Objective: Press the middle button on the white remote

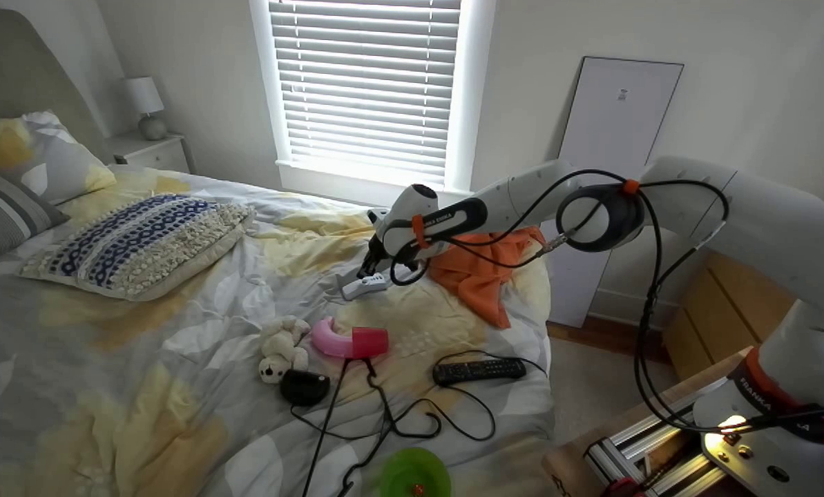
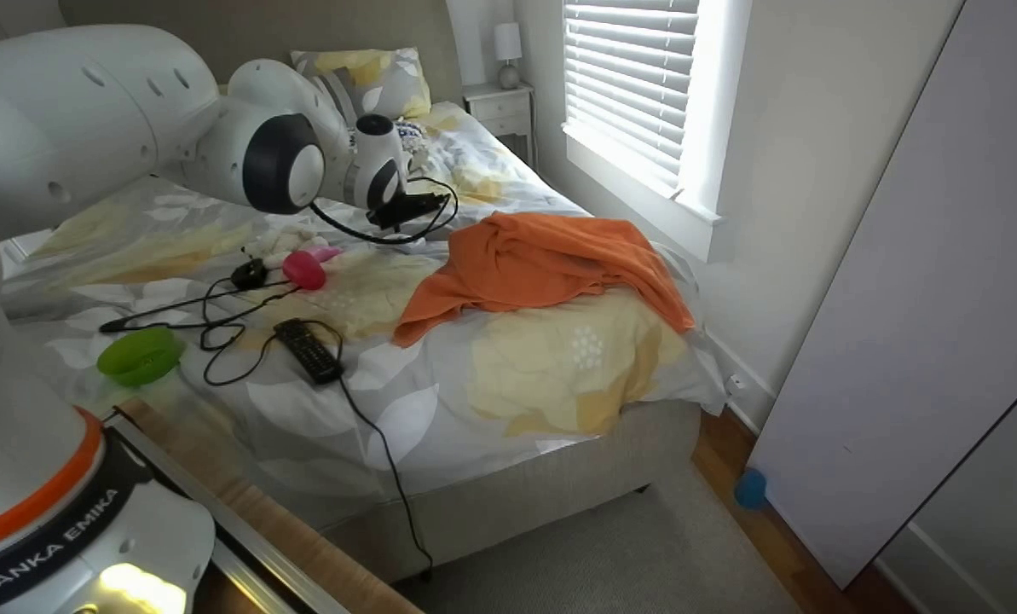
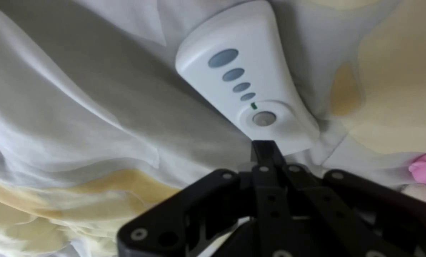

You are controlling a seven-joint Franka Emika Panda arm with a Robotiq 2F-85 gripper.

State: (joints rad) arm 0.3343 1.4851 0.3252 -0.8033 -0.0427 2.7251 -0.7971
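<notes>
The white remote (image 3: 266,71) lies flat on the bed cover in the wrist view, running from upper middle down to the fingertips. It has a row of grey oval buttons (image 3: 241,87) that shrink towards a green mark, then a round grey button (image 3: 264,119). My gripper (image 3: 266,144) is shut and empty, its fingertips overlapping the remote's near end just below the round button; I cannot tell whether they touch. In an exterior view the remote (image 1: 365,286) lies under the fingertips (image 1: 363,272). In an exterior view the gripper (image 2: 410,209) is seen, but the remote cannot be made out there.
An orange cloth (image 1: 477,283) lies beside the arm. Nearer the base are a pink and red object (image 1: 370,342), a white plush toy (image 1: 284,348), a black object (image 1: 304,388), a black remote (image 1: 479,371), black cables and a green bowl (image 1: 415,473). A cushion (image 1: 139,248) lies towards the headboard.
</notes>
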